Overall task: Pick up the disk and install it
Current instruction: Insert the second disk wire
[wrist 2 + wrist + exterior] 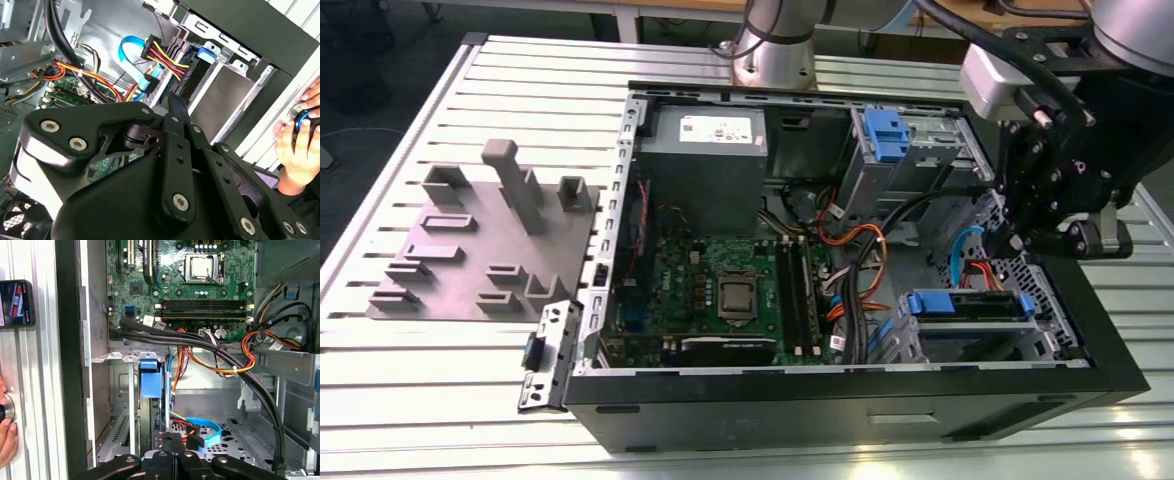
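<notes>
A slatted pale metal surface [400,400] carries an open black computer case [854,400] lying on its side, with a grey moulded fixture plate [467,250] beside it toward the exterior view's left. Beyond the surface a table edge and dark floor show at the top of the exterior view. Inside the case sit a green motherboard [720,290], a grey power supply box [707,150] and a bundle of orange, red and yellow cables [854,260]. The disk [970,303] lies in the lower drive bay at the case's corner toward the exterior view's right, its blue carrier bracket facing the case interior and its long axis running roughly along the case's front wall; in the first wrist view the bracket's blue front [150,377] shows set in the grey bay frame. A separate blue tab [885,135] sits on the upper drive cage. The arm comes in from the top of the exterior view's right side and reaches down, its black wrist and pincer [1017,240] hanging just above the perforated case wall near the disk's bay. In both wrist views the pincer [172,440] has its fingers drawn close together with nothing between them. A person's hand [297,145] rests on a round knob at the surface's edge, and a phone [16,303] lies on the slats.
</notes>
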Available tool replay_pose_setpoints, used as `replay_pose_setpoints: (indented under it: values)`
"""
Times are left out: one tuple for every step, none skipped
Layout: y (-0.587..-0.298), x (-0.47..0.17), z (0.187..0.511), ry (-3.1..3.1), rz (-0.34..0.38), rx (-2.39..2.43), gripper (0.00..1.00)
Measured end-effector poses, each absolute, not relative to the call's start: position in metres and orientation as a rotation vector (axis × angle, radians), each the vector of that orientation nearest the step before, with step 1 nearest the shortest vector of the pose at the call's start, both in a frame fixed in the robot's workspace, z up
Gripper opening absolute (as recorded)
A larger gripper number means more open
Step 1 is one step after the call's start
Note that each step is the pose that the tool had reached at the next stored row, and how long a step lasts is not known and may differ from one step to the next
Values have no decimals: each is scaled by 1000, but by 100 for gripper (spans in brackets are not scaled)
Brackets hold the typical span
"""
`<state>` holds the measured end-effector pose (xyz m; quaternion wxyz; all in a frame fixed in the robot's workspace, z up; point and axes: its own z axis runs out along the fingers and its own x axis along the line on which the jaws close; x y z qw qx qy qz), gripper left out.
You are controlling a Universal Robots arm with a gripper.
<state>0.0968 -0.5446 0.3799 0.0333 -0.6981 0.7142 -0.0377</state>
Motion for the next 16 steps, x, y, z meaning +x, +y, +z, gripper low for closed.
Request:
replay_pose_setpoints:
  values:
    - [-544,97,381,2197,-116,-2148,11]
    - [-543,97,383,2197,-116,-2148,11]
    - [-543,97,385,2198,-116,-2148,11]
    - [-542,97,386,2197,-115,-2148,11]
    - [-541,97,386,2198,-115,-2148,11]
    - [-539,97,387,2199,-113,-2149,11]
    - [-538,97,387,2200,-110,-2150,11]
    - [-536,97,387,2202,-107,-2152,11]
    - [-534,98,387,2204,-103,-2154,11]
    - [-532,99,386,2206,-99,-2156,11]
    - [-530,100,386,2208,-95,-2158,11]
    - [-528,101,386,2210,-90,-2160,11]
    - [-526,102,385,2213,-85,-2163,11]
    - [-525,103,384,2216,-79,-2166,11]
    - [-524,103,383,2218,-74,-2168,11]
    - [-522,104,382,2221,-68,-2171,11]
